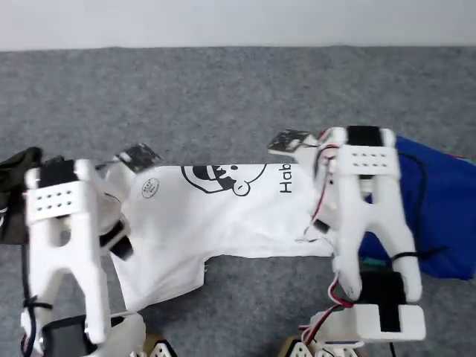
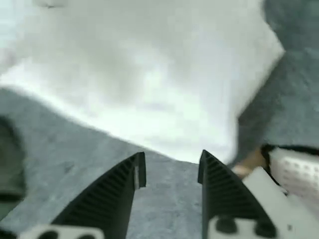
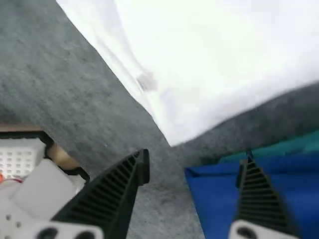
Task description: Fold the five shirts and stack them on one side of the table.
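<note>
Grey tabletop [image 1: 223, 97] is covered at its middle by a white shirt [image 1: 223, 216], spread flat and folded in half, with a blue shirt [image 1: 439, 201] just beside it. Folding and stacking are judged mostly left. Fingers [image 2: 124, 184] of the left gripper [image 2: 169, 167] and the right gripper [image 3: 194, 162] are held parted near its hem, nothing grasped.

A bare robot test bench: grey felt table [image 1: 223, 89], plain white wall [image 1: 223, 22].

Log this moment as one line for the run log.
white shirt: spread flat, folded in half | left hand: open, empty, by shirt edge | right hand: open, empty, over shirt corner beside blue shirt
</note>
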Tool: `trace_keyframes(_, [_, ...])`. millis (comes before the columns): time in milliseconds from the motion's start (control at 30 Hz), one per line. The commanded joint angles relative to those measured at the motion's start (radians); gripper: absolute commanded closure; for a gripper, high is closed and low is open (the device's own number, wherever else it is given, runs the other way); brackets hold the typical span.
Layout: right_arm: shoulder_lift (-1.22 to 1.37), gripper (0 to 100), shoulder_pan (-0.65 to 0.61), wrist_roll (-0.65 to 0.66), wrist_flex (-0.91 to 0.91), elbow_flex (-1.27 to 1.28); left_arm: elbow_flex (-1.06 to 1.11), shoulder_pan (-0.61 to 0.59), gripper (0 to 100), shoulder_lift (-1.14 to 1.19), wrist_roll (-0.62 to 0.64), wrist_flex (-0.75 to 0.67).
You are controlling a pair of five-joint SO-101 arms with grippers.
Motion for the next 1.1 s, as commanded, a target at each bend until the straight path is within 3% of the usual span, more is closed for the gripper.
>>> trace_keyframes(0, [-0.059, 71.3, -0.134, -0.089, 0.013, -0.051, -0.108, -0.121, 82, -0.032, 0.043, 0.031])
trace_keyframes(333, [-0.048, 71.0, -0.633, -0.27, -0.128, -0.041, -0.234, -0.582, 89, -0.028, 0.074, -0.063])
trace_keyframes(500, [0.05, 71.0, -0.845, -0.305, -0.197, -0.041, -0.228, -0.738, 88, -0.02, 0.074, -0.144])
trace_keyframes(833, [0.232, 70.9, -1.078, -0.305, -0.39, -0.051, -0.139, -0.793, 88, -0.021, 0.074, -0.233])
trace_keyframes(1067, [0.305, 70.9, -1.138, -0.298, -0.489, -0.051, -0.137, -0.793, 89, -0.021, 0.075, -0.233])
